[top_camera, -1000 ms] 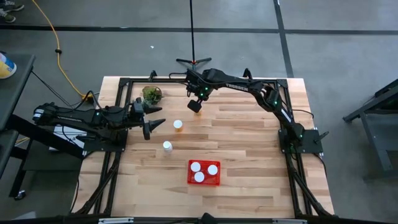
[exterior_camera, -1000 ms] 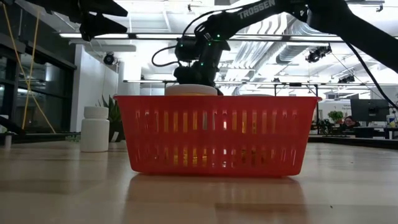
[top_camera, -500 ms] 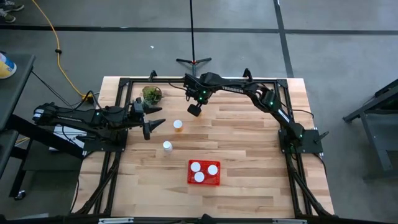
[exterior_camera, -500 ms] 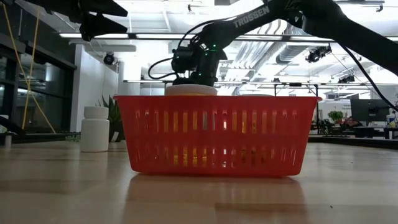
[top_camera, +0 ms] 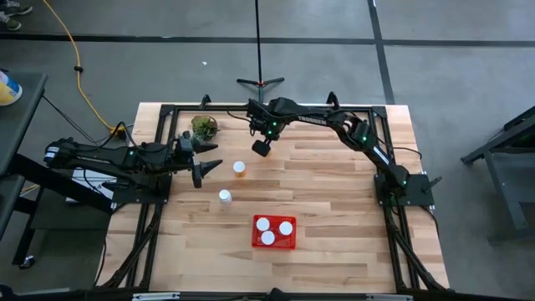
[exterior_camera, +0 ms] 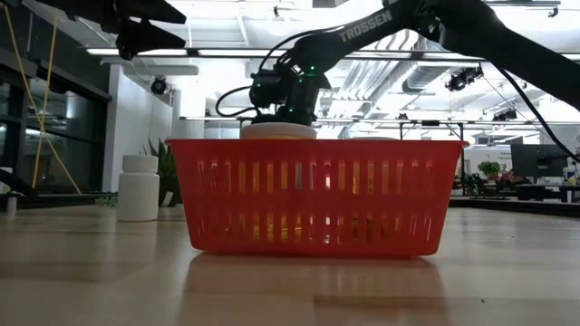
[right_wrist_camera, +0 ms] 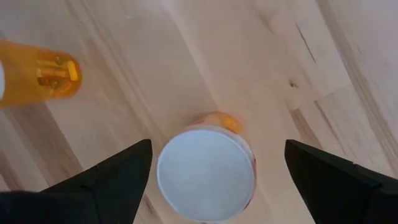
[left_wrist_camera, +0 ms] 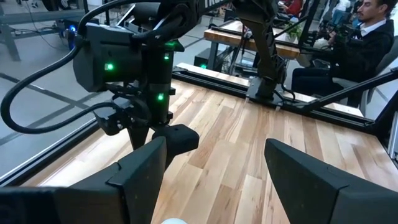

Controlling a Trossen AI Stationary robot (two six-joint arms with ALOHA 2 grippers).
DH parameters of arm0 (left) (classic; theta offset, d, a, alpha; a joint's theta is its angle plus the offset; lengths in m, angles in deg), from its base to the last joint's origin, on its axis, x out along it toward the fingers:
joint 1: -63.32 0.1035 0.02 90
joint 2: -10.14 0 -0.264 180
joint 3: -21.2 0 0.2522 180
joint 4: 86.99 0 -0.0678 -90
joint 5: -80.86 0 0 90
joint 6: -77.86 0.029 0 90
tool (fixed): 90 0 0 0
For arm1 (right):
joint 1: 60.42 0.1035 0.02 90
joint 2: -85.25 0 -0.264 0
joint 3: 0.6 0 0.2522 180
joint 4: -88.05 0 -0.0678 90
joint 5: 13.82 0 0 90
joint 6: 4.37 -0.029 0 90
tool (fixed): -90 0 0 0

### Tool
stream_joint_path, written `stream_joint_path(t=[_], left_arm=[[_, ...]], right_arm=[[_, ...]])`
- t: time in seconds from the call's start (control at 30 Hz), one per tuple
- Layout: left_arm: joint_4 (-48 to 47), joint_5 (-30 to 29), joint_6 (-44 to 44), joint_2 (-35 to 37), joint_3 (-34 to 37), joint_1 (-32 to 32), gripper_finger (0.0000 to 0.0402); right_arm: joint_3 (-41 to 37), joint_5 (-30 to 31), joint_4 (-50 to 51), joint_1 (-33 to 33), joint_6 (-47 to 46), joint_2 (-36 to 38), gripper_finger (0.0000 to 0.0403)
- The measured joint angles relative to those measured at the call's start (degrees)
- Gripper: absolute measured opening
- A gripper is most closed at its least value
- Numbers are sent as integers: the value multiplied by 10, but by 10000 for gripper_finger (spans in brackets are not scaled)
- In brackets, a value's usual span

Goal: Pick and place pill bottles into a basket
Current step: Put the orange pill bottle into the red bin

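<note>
Bright, even overhead light; ceiling strip lights (exterior_camera: 136, 52) glare, the table (exterior_camera: 290, 290) foreground blurs softly.

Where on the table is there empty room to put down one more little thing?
Bare wood lies between the red basket and the table's right edge, and along the near edge in front of the basket. The far left is crowded: the plant, three loose pill bottles, the left gripper and the right gripper sit close together there.
</note>
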Motion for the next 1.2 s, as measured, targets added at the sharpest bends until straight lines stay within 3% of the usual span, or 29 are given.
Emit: stream_joint_path(t=[0.73, 1.2], left_arm=[[1, 0, 2, 0, 0, 0, 308], [1, 0, 2, 0, 0, 0, 308]], right_arm=[[0, -5, 10, 9, -10, -11, 354], [0, 2, 14, 17, -10, -11, 246]])
